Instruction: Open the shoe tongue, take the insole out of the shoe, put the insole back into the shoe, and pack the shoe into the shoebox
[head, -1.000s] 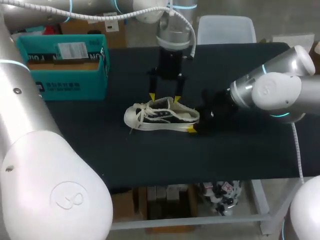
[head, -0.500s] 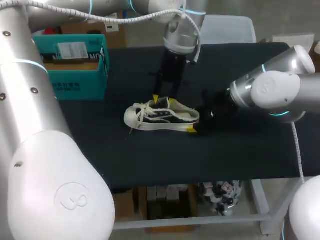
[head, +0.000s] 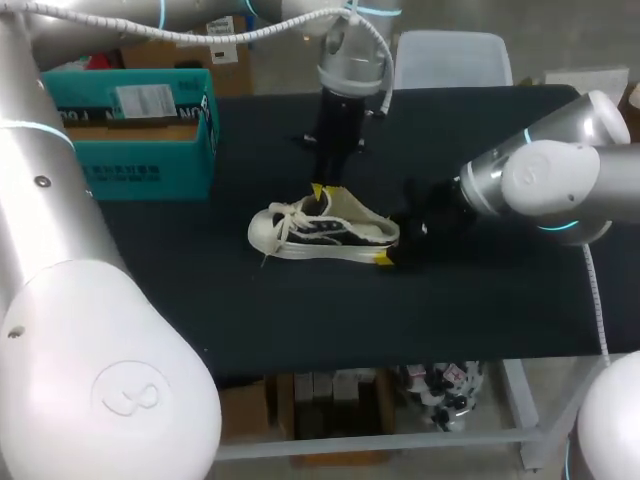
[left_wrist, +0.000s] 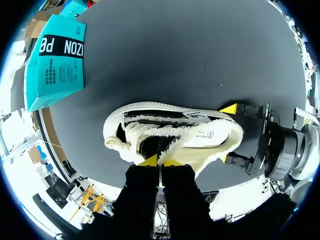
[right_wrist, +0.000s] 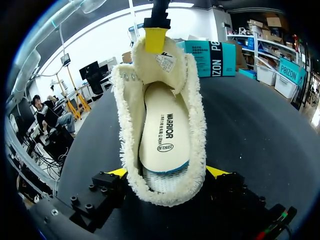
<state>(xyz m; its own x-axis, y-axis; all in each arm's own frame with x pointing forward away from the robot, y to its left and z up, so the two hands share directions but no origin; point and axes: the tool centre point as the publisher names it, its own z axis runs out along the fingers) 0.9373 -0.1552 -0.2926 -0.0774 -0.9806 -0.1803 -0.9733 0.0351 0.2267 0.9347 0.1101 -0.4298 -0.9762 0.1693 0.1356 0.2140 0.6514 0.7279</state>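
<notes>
A cream fleece-lined shoe (head: 320, 233) with a white toe and dark side panels lies on its sole mid-table, toe to the left. My left gripper (head: 322, 190) comes down from the far side and is shut on the raised tongue (right_wrist: 165, 62), as its yellow tips (left_wrist: 160, 161) show. Inside the shoe the white insole (right_wrist: 165, 130) lies flat. My right gripper (right_wrist: 167, 172) straddles the heel, one finger pressing each side, so it is shut on the shoe (left_wrist: 170, 132). The teal shoebox (head: 130, 130) stands open at the back left.
Black cloth covers the table (head: 300, 320), with bare room in front of the shoe and to its right rear. The shoebox (left_wrist: 55, 62) is about a third of a shoe's length away from the toe. My right arm (head: 540, 185) lies low over the table's right side.
My left gripper's fingers went from apart above the shoe's opening to shut together on the tongue, which now stands up. The right gripper and the shoe stayed put.
</notes>
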